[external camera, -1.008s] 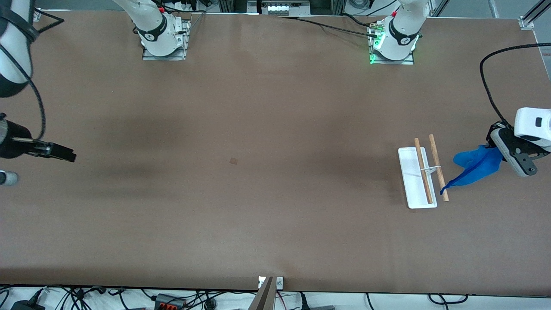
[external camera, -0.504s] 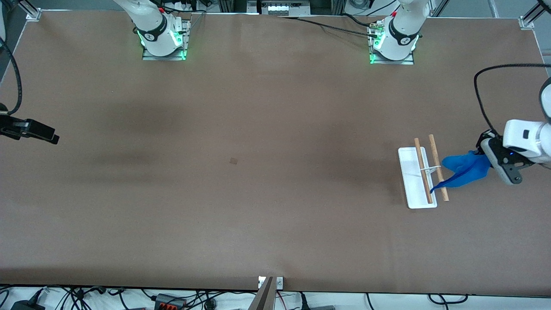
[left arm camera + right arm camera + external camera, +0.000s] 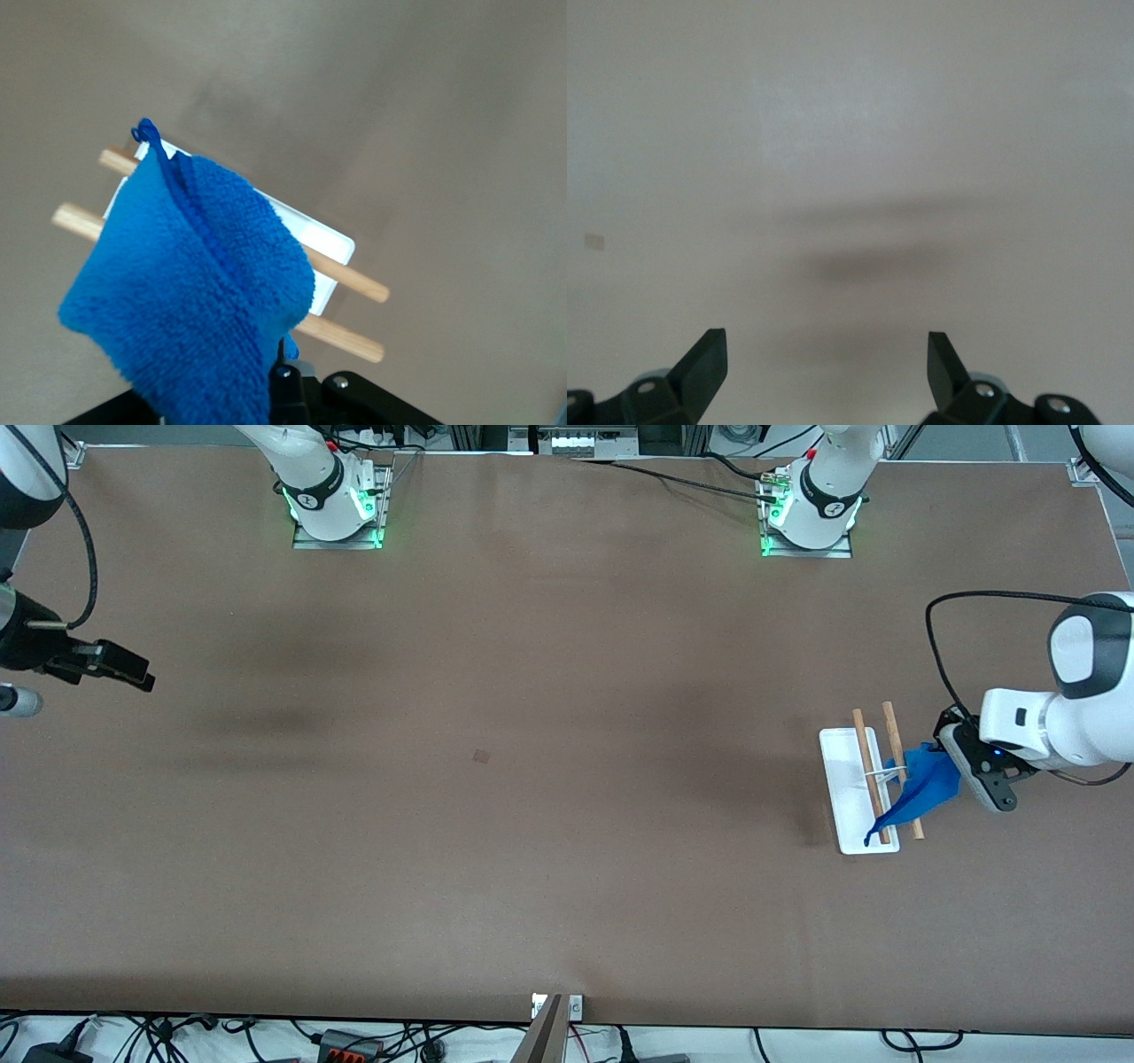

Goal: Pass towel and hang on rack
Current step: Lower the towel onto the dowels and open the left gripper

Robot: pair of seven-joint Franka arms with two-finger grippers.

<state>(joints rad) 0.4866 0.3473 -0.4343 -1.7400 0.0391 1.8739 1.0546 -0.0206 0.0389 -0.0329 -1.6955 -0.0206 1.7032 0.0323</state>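
The royal-blue towel [image 3: 921, 788] hangs from my left gripper [image 3: 955, 766], which is shut on its upper end. The towel droops over the rack's [image 3: 859, 797] two wooden rods [image 3: 893, 735], its tagged corner over the white base. In the left wrist view the towel [image 3: 190, 283] covers most of the rods [image 3: 350, 279], and its loop tag [image 3: 142, 133] shows at the corner. My right gripper [image 3: 133, 673] is open and empty, up over bare table at the right arm's end; its fingertips [image 3: 704, 354] frame only table.
The brown table [image 3: 532, 779] is bare apart from the rack under the towel and a small dark mark [image 3: 481, 756] near its middle. A metal bracket [image 3: 556, 1006] sits at the edge nearest the front camera. Cables run along that edge.
My left gripper has carried the towel from beside the rack to over its rods. My right gripper has shifted slightly near its end of the table, still open.
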